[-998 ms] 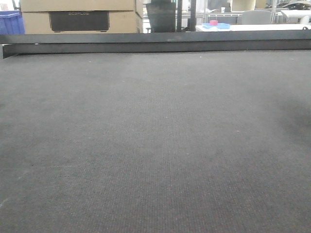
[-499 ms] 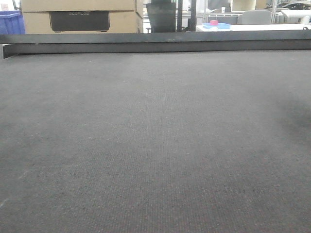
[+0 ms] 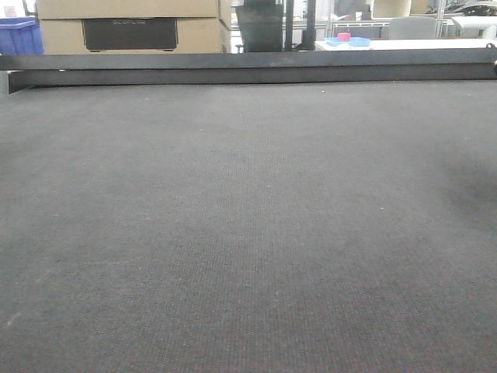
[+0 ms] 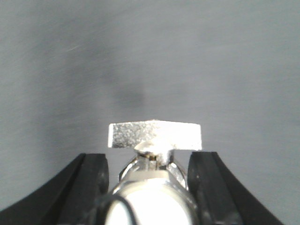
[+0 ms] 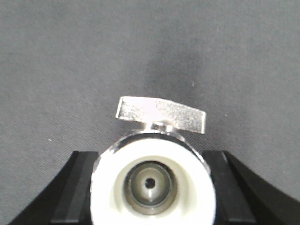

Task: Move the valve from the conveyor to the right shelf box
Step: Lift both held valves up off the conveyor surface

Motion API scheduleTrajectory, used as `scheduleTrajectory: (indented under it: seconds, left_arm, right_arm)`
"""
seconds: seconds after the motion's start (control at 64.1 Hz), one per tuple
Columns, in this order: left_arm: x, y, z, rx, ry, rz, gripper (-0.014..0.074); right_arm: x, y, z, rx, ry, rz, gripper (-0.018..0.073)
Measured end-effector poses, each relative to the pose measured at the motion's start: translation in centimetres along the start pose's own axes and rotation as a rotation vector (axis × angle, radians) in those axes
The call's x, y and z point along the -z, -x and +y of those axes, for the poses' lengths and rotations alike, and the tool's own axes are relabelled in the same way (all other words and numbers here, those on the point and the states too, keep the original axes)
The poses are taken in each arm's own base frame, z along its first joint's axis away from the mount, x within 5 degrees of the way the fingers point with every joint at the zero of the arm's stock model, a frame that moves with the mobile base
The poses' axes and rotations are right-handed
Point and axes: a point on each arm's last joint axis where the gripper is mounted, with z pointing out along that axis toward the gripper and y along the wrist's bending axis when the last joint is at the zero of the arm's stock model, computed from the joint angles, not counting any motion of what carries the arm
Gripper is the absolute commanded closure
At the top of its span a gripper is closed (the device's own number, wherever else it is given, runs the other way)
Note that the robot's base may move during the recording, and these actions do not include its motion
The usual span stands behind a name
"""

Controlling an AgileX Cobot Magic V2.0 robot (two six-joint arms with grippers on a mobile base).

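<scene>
Silver-grey metal is being clamped in both claws. In the left wrist view a valve (image 4: 154, 136) is being held between the black fingers (image 4: 89, 183) of the left claw (image 4: 150, 178). Its flat lever handle is being shown uppermost in the picture, and its near end is being blurred into a pale blob. In the right wrist view a second valve (image 5: 154, 183) is being gripped the same way by the right claw (image 5: 152, 159). Its white cap, with a dark round bore, is being faced toward the camera, and its handle (image 5: 161, 115) is being tilted down to the right. The dark grey felt of the conveyor (image 5: 70, 56) is being seen behind this valve, and a blurred grey surface behind the other. Whether either valve is touching the felt cannot be told. In the front view the felt is being shown wide across the picture, bounded at its far side by a black edge rail (image 3: 248, 70). Beyond the rail, cardboard boxes (image 3: 124, 31), a blue bin (image 3: 17, 35) and a pink item (image 3: 344, 36) are being seen.
</scene>
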Motion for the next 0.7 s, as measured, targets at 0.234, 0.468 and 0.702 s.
scheduleTrajectory:
  seconds: [0.234,0.468,0.702]
  left_arm:
    - [2.5,-4.3,-1.3,0.013,-0.023,-0.121,0.0708]
    - [5.1,-9.2,-1.8,0.014,-0.005,-0.256,0.0708]
    - [10.2,-12.3,-2.2,0.017,0.026,-0.510,0.0708]
  right_arm:
    - [1.2,-1.3,0.1,-0.004,0.001,-0.066,0.0721]
    - [3.5,-3.8,0.1,-0.002,0.000,-0.159,0.0721]
    - [8.8,-4.3,0.5,0.011,0.002,-0.404,0.0721]
